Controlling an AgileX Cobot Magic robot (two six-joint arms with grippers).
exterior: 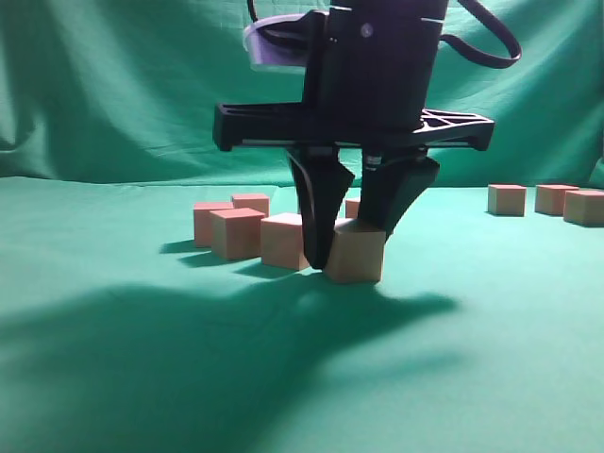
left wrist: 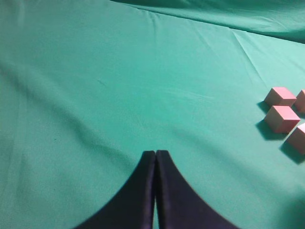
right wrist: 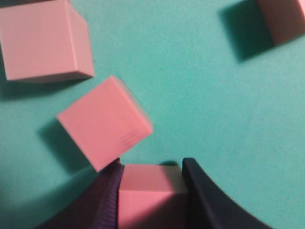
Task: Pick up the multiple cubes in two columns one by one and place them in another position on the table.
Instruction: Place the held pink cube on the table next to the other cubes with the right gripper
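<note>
Right gripper (exterior: 351, 247) is pinching one cube (exterior: 357, 257) by opposite flat sides, cube resting on the table (exterior: 113, 377) beside the remaining cubes (exterior: 236, 231). Looking light, rigid, matte, so probably gripping securely mid-face. Left gripper (left wrist: 156, 155) is idling, jaws pressed together.

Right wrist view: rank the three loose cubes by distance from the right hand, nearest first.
From the right hand, which grips its own cube:
1. Tilted cube, just upper left, almost touching a finger.
2. Top-left cube.
3. Top-right cube, cut by the frame edge.
</note>
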